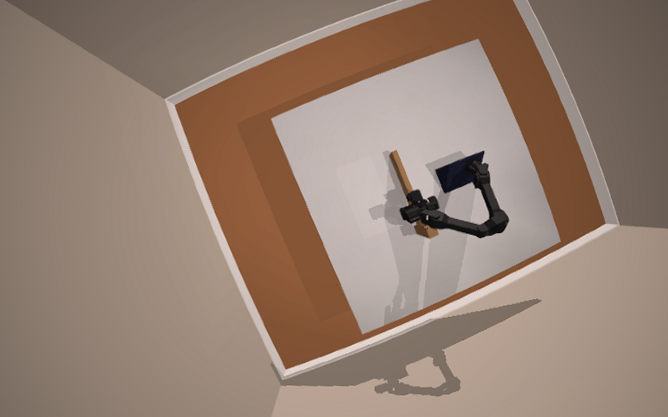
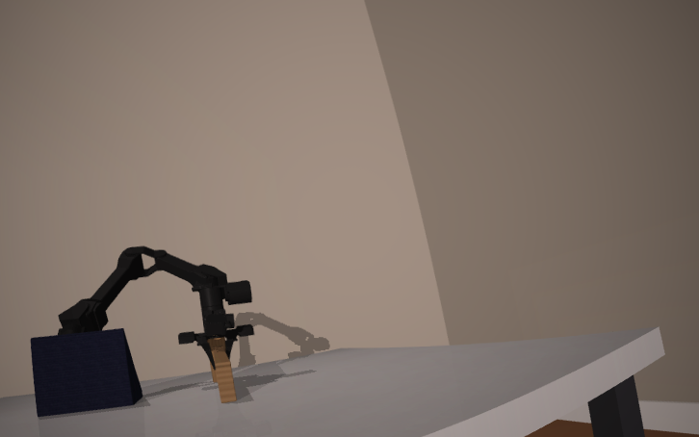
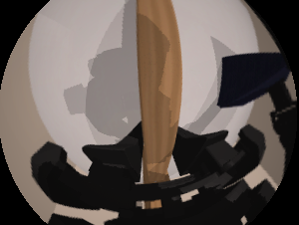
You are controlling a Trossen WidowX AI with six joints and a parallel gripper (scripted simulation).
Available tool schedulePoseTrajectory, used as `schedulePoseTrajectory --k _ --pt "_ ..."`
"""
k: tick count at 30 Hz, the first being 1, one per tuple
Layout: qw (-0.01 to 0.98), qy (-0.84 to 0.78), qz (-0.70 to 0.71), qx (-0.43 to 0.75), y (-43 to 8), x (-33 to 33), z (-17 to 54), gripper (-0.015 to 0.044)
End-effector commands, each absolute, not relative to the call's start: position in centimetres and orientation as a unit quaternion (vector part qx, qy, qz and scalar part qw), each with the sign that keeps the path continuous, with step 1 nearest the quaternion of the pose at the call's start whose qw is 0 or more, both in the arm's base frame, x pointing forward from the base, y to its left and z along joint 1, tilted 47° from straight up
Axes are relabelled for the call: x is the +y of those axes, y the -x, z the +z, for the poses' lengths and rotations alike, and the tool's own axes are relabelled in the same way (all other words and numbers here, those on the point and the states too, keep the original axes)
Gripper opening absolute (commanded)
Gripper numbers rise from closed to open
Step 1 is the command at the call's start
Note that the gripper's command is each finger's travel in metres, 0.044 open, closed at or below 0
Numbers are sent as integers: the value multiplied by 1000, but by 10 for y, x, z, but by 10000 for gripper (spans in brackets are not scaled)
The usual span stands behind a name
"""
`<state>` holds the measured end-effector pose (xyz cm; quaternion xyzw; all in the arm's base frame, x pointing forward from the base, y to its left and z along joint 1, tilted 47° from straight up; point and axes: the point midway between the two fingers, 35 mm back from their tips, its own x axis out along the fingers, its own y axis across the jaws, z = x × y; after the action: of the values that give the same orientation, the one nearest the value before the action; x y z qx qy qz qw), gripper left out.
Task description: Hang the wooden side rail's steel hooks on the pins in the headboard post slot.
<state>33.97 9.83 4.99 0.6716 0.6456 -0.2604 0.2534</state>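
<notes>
The wooden side rail [image 1: 399,169] [image 2: 225,383] [image 3: 159,75] is a long, light-brown bar. Its far end appears to rest on the table in the exterior view. The gripper [image 2: 221,363] [image 3: 159,130] is shut on the rail, with one finger on each side, near the post end. The wooden headboard post [image 1: 426,232] stands just past the gripper in the top view. In the exterior view it is mostly hidden behind the rail and fingers. The hooks, slot and pins are hidden, so I cannot tell whether the hooks sit on the pins.
A dark blue block [image 1: 457,172] [image 2: 82,373] [image 3: 251,80] stands beside the rail, under the arm's base. The arm bends from there over to the post end. The white table [image 1: 323,136] [image 2: 463,375] has its edge at the right of the exterior view.
</notes>
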Motion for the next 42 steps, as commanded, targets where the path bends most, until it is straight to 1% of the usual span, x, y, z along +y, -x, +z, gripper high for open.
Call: schedulePoseTrajectory --k 1,42 --pt "253 -675 -260 643 -341 97 51 0" --pt "253 -675 -260 643 -341 102 47 0"
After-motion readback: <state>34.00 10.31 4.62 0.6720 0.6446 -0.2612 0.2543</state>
